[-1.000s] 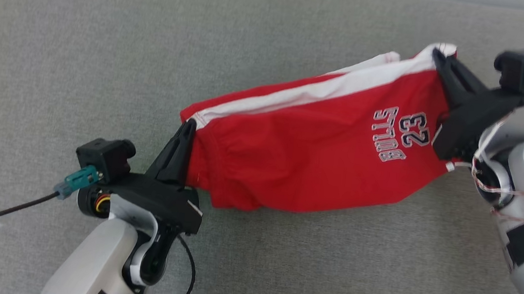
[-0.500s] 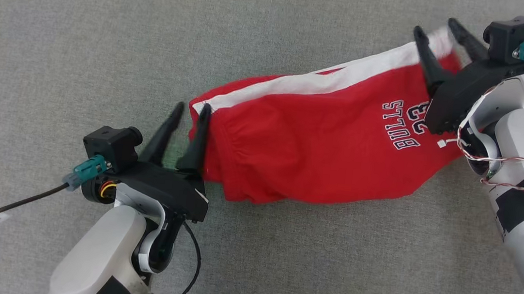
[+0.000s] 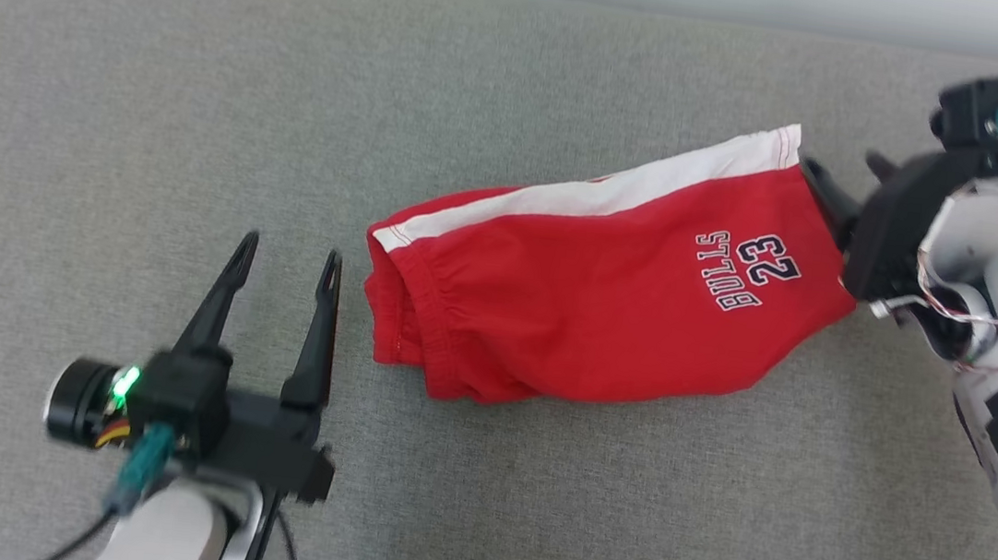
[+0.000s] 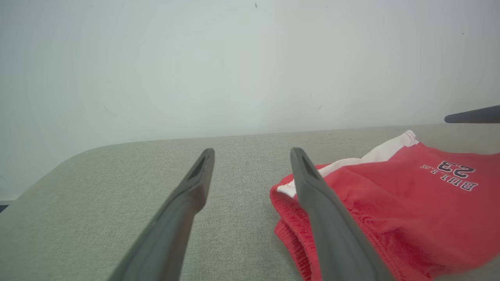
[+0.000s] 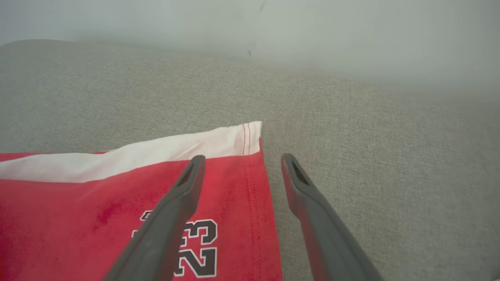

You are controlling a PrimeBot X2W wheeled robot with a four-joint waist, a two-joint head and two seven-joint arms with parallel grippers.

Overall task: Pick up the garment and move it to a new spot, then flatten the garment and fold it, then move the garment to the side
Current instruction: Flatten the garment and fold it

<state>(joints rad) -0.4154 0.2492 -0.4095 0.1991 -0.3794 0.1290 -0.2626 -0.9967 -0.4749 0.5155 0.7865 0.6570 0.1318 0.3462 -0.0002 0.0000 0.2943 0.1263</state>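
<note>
garment [image 3: 589,308] (red shorts, white side stripe, "BULLS 23" print) lies bunched on the grey padded surface [image 3: 155,114], nothing gripping it. left gripper [image 3: 291,249]: fingers spread wide, empty, waistband end just beside its nearer finger, apart. right gripper [image 3: 840,167]: spread wide, empty, at the hem end. One finger is over the hem corner, the other over bare surface. contact: can't tell.

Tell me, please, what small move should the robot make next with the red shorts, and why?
Probably move the open right gripper over the hem end by the print and pinch it. The shorts lie on the grey cushion, held by neither gripper, and that end is close to the right gripper.
</note>
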